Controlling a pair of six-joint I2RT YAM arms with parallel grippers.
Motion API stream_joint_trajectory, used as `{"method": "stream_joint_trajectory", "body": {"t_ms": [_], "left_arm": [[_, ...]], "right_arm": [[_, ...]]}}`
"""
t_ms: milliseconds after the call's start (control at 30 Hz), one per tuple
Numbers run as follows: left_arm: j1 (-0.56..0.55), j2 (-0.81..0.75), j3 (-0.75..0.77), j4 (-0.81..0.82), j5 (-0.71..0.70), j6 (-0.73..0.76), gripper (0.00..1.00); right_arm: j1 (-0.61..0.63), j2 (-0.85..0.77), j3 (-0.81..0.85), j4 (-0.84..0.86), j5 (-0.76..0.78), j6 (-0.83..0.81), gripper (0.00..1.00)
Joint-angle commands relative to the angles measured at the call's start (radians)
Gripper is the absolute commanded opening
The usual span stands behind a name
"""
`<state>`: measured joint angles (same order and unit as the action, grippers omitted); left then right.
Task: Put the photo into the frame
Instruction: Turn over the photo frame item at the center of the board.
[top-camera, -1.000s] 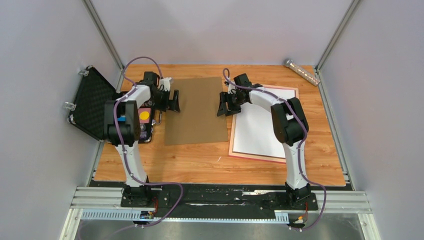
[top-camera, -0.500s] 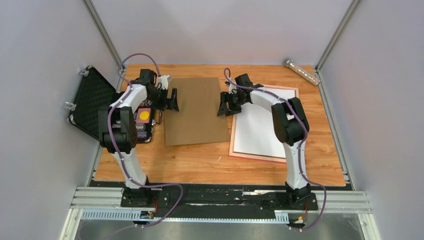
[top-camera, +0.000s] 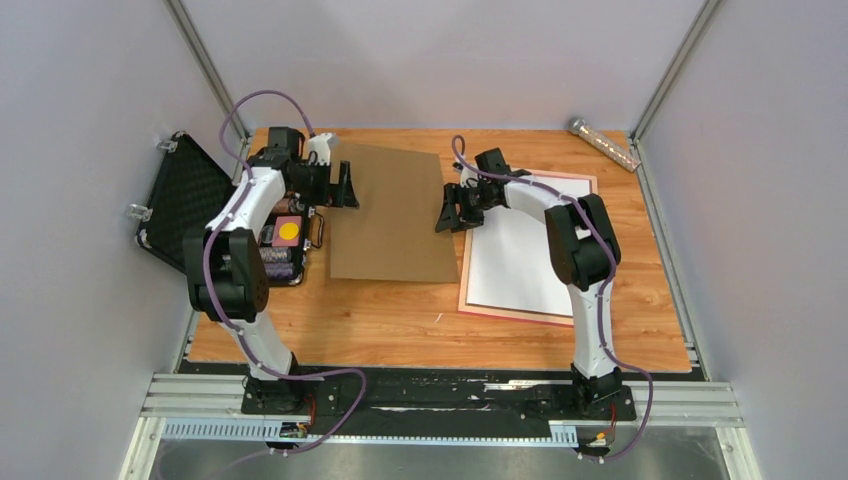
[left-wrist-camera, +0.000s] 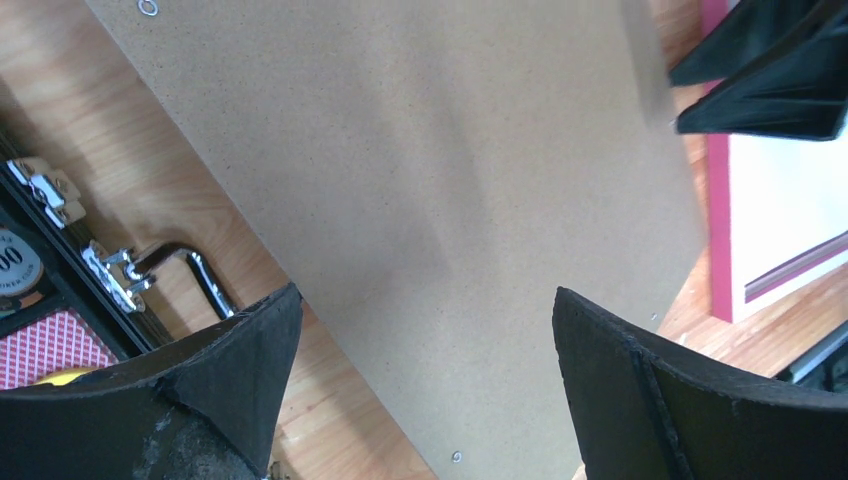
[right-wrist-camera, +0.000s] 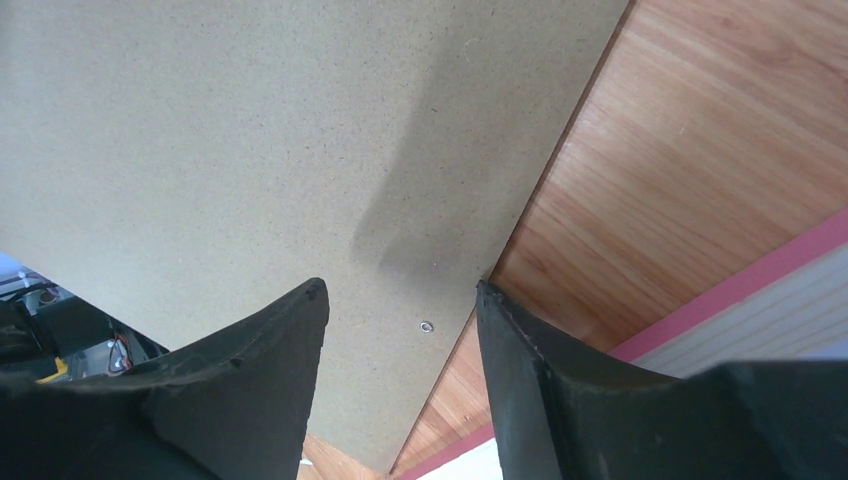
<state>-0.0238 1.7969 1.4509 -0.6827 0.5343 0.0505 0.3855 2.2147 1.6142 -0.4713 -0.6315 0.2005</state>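
Note:
The pink frame (top-camera: 466, 290) lies flat on the right of the table. A white sheet (top-camera: 520, 255) fills it, and no printed picture shows on the sheet. The brown backing board (top-camera: 390, 215) lies left of the frame. My left gripper (top-camera: 345, 188) is open and holds up the board's left edge with one finger. In the left wrist view (left-wrist-camera: 427, 292) its jaws stand wide apart at the board (left-wrist-camera: 420, 150). My right gripper (top-camera: 450, 212) is part open, with one finger braced against the board's right edge, close to the frame's left rail. The right wrist view (right-wrist-camera: 400, 284) shows the board (right-wrist-camera: 250, 130) and the frame rail (right-wrist-camera: 740, 280).
An open black case (top-camera: 185, 210) with cards and chips (top-camera: 285, 235) stands at the left edge, its metal handle (left-wrist-camera: 190, 265) beside the board. A silvery tube (top-camera: 605, 143) lies at the back right corner. Grey walls close in three sides.
My left arm has moved up. The board's left edge has risen, so the board is now tilted. The right arm has barely moved.

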Motion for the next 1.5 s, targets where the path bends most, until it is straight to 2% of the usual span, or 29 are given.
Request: {"method": "stream_joint_trajectory", "body": {"t_ms": [0, 700, 1467], "left_arm": [[-0.05, -0.068, 0.034, 0.036, 0.296, -0.099, 0.99], [-0.05, -0.1, -0.002, 0.18, 0.446, -0.219, 1.0], [-0.077, -0.244, -0.133, 0.149, 0.471, -0.31, 1.0]], "right_arm": [[0.061, 0.082, -0.059, 0.018, -0.151, 0.005, 0.58], [0.053, 0.157, -0.104, 0.069, -0.339, -0.054, 0.58], [0.022, 0.153, -0.127, 0.1, -0.427, -0.096, 0.55]]}}
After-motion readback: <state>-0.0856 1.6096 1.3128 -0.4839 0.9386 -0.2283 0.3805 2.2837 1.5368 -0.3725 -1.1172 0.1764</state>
